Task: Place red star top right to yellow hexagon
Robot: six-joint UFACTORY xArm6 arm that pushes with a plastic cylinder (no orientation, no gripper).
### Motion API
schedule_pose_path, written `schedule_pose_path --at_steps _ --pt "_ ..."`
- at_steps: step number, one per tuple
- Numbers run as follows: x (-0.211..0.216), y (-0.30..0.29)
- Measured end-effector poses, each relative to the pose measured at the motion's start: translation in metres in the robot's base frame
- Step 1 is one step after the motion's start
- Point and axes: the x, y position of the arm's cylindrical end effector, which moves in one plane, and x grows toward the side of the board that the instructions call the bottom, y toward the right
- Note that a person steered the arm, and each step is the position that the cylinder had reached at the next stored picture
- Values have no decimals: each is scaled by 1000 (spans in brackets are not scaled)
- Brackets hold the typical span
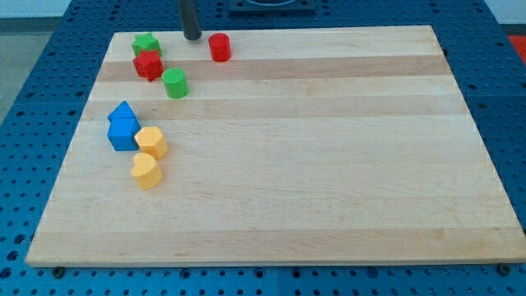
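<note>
The red star (149,64) lies near the view's top left of the wooden board (329,164), touching a green star (146,43) just above it. The yellow hexagon (152,141) lies lower on the left side, with a yellow heart (145,171) just below it. My tip (191,36) stands at the board's top edge, to the right of the green star and to the left of a red cylinder (219,47). It touches no block.
A green cylinder (175,83) sits just below and right of the red star. A blue triangular block (123,111) and a blue cube (123,133) sit together, left of the yellow hexagon. Blue perforated table surrounds the board.
</note>
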Motion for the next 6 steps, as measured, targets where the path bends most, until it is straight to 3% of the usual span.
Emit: schedule_pose_path --at_steps 2,4,6 --pt "0 -4" --pt "0 -128" --pt "-1 -136"
